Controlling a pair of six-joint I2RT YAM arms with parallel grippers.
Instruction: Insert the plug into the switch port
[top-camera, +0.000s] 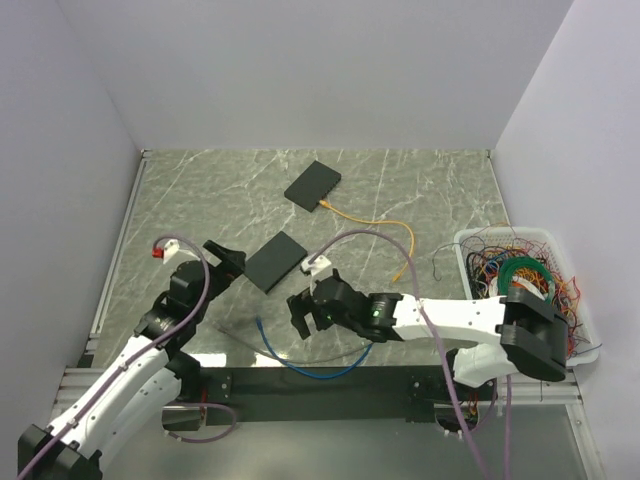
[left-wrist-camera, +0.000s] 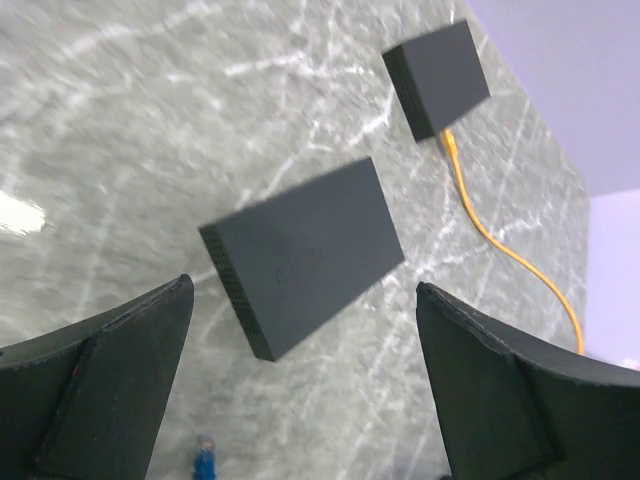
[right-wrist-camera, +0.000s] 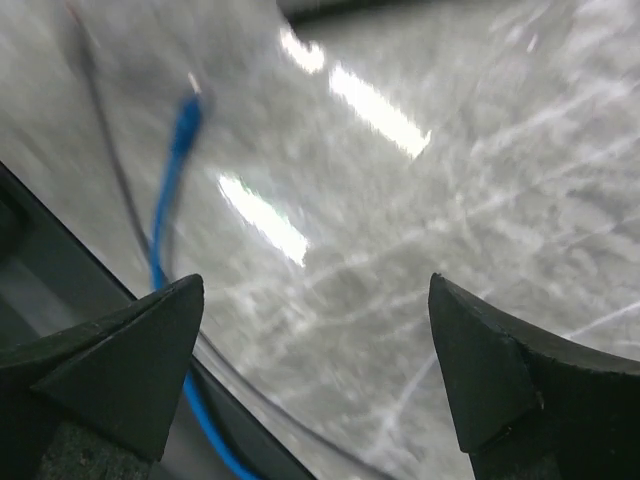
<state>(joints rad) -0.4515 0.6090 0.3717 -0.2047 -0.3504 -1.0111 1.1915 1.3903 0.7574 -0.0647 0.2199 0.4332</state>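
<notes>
Blue cable (right-wrist-camera: 166, 195) lies at the upper left of the right wrist view. Left gripper (left-wrist-camera: 305, 290) faces the black switch (left-wrist-camera: 305, 255). Right gripper (right-wrist-camera: 316, 285) and left fingers are spread wide, both empty.

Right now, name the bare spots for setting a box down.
Free: far left, between wall and far switch; far right, past yellow cable. Crowded: near centre, around near switch, blue cable, left gripper and right gripper.
</notes>
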